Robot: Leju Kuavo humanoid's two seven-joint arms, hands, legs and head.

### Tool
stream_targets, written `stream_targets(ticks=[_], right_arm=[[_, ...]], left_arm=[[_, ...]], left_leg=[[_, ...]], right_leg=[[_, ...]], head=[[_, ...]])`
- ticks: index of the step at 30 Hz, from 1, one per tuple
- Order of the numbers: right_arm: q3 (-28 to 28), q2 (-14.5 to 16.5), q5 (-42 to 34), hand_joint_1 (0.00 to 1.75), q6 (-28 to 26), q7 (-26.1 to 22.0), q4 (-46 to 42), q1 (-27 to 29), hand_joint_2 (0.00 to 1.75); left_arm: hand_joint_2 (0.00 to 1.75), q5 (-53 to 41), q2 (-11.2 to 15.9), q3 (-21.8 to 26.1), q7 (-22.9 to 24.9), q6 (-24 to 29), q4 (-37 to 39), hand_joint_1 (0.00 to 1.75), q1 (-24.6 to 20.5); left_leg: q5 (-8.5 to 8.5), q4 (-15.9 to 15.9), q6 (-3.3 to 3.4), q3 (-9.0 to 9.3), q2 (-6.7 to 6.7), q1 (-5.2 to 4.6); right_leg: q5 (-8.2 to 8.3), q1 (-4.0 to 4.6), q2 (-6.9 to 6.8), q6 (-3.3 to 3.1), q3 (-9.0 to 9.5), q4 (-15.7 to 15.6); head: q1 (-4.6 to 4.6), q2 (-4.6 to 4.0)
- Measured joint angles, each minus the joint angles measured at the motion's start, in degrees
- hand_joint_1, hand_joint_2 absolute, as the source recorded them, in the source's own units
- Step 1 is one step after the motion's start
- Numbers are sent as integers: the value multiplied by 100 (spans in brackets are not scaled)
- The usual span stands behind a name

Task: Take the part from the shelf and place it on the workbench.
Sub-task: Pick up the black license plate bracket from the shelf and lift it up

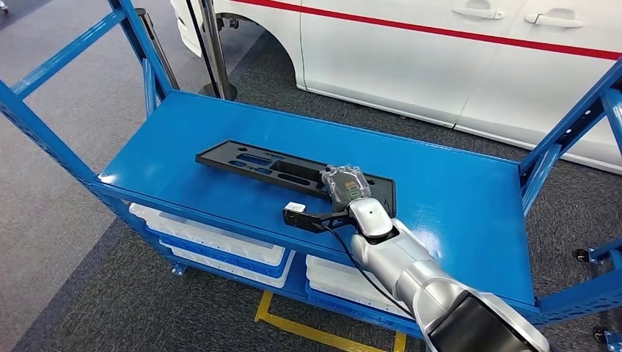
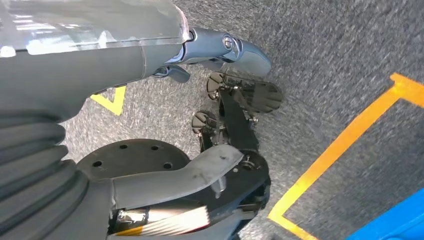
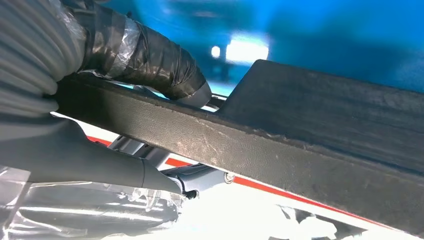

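Note:
A long flat black plastic part (image 1: 271,167) with slots lies on the top board of the blue shelf (image 1: 455,205). My right hand (image 1: 345,187), wrapped in clear film, is at the part's right end. In the right wrist view the part's edge (image 3: 300,150) runs between the grey fingers (image 3: 100,165) and the dark taped thumb (image 3: 150,60), so the hand grips it. The part's left end still looks to rest on the board. My left hand (image 2: 100,70) hangs over the grey floor, fingers apart, holding nothing.
White and blue trays (image 1: 220,238) are stacked on the lower shelf level. Blue uprights (image 1: 147,51) frame both ends of the shelf. A white car (image 1: 440,51) stands close behind it. Yellow tape (image 1: 293,323) marks the carpet in front.

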Motion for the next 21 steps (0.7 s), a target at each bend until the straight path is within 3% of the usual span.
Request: stream_targets(ticks=[7,13,21], right_arm=[[-157,-187,43,175,-655,-453,-921,276,175],[-285,-414,69,175,-644,-467,-1824,497,175],[-368,-546,75,175,-637,-466,-2205,613,175]], left_arm=[[175,21,0,24,116,126,2,0,19],[175,28,2,32,116,125,2,0,37],[175,43,2,33,116,125,2,0,40]], left_leg=[[0,0,0,-15,-2,0],[-1,0,-1,-24,-3,-1],[-1,0,0,-25,-3,-1]], right_leg=[[0,0,-2,0,-14,0],[0,-1,-3,0,-21,-1],[0,0,-2,0,-22,0]], head=[[0,-1],[0,-1],[0,0]])
